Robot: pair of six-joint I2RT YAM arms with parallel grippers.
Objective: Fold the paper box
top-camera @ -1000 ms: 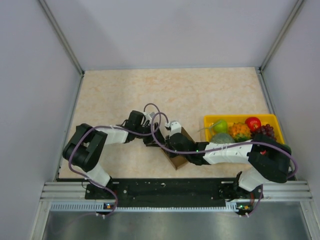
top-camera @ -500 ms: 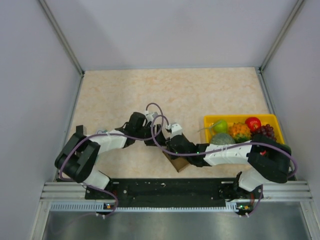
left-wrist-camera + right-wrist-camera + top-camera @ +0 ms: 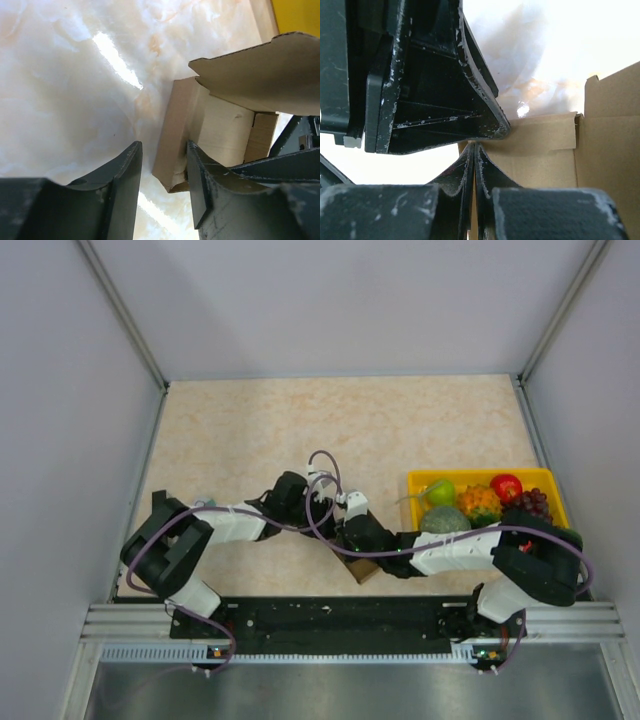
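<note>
Near the table's (image 3: pixel 400 430) front edge, the box (image 3: pixel 358 566) is seen half-erected, one flap raised. The left gripper (image 3: pixel 165 150) is held part open astride a side wall, unclamped. The right gripper (image 3: pixel 475 160) is shut against a panel. The card is judged light, thin and easily creased, so walls are best pinched near folds.
</note>
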